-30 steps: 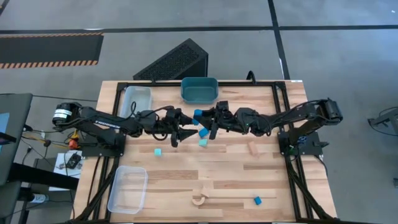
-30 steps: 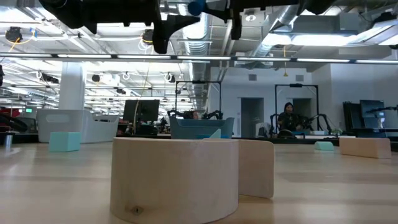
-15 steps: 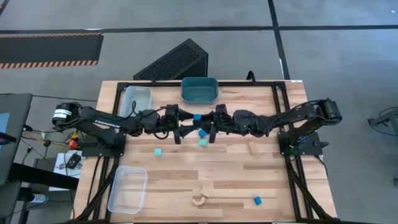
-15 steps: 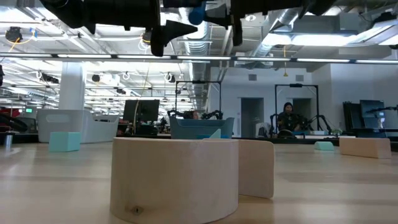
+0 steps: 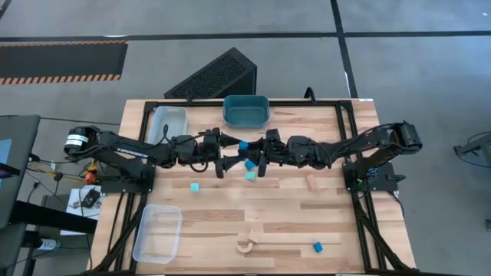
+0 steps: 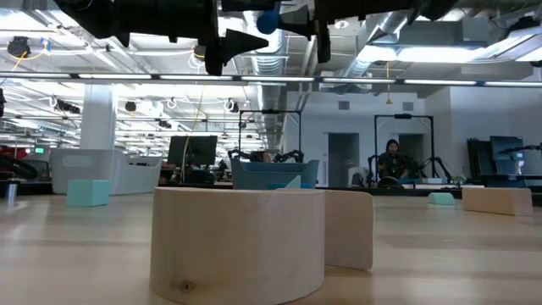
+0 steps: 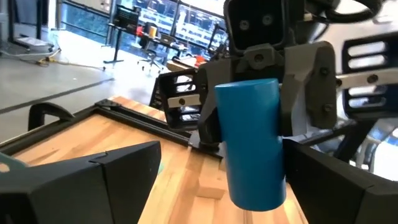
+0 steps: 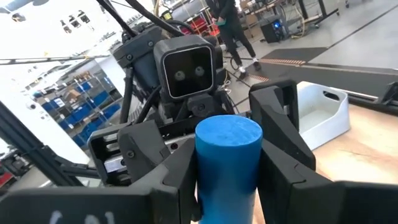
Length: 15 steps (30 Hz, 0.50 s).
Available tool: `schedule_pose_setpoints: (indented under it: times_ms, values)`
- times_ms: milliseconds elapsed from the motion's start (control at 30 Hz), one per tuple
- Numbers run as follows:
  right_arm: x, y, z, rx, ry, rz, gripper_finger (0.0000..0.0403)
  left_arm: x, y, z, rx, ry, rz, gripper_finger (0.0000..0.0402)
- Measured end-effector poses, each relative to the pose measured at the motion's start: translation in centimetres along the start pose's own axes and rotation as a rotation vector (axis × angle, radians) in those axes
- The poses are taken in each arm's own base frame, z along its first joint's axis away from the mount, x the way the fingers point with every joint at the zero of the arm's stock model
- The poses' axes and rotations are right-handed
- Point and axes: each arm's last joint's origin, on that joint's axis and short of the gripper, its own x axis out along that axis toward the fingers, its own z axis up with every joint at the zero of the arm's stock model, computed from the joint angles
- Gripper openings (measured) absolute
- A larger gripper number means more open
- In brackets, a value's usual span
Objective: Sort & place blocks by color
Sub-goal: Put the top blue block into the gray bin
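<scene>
A darker blue cylinder block (image 7: 249, 143) (image 5: 243, 145) hangs in the air over the middle of the table, between the two grippers. My right gripper (image 8: 227, 146) (image 5: 258, 156) is shut on it. My left gripper (image 7: 224, 158) (image 5: 232, 159) faces it from the table's left and is open, with one finger on each side of the cylinder and not visibly touching it. On the table lie another blue block (image 5: 249, 162), cyan blocks (image 5: 250, 175) (image 5: 196, 187), a blue block (image 5: 317, 247), a tan block (image 5: 312, 182) and the wooden arch (image 5: 245, 245). My right gripper pinches the blue cylinder's round side (image 8: 214, 177) between its two fingers (image 8: 280, 155). The fingers come about level from the table's right side. The cylinder is lifted clear, high above the table, and one flat end (image 8: 228, 132) stands out beyond the fingers.
The teal tub (image 5: 245, 111) stands at the far edge. One clear tray (image 5: 169, 123) sits at the far left and another (image 5: 157, 234) at the near left. The black arm frames run along both table sides. A person (image 6: 392, 161) stands far off in the room.
My left gripper has moved slightly toward the right gripper and turned a little, so its open fingers now flank the held cylinder. That happened in the first half second; since then my right arm has kept nearly still, while my left is still moving slowly.
</scene>
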Motion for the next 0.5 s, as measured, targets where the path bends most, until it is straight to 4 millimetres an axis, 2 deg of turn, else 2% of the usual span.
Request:
schedule_pose_setpoints:
  times_ms: [200,367,500]
  values:
    - [0.0,0.2,0.1,0.006,0.0,0.019,0.0138,-1.0,-0.7,1.0,0.098,-0.015,0.01,0.0317]
    - [-0.2,0.2,0.3,0.019,0.003,0.023,0.0141,-1.6,-0.4,1.5,0.092,0.0,0.079,0.0317]
    - [-0.2,0.2,0.3,0.021,0.007,0.032,0.0139,-1.5,-0.5,1.3,0.071,0.022,0.016,0.0317]
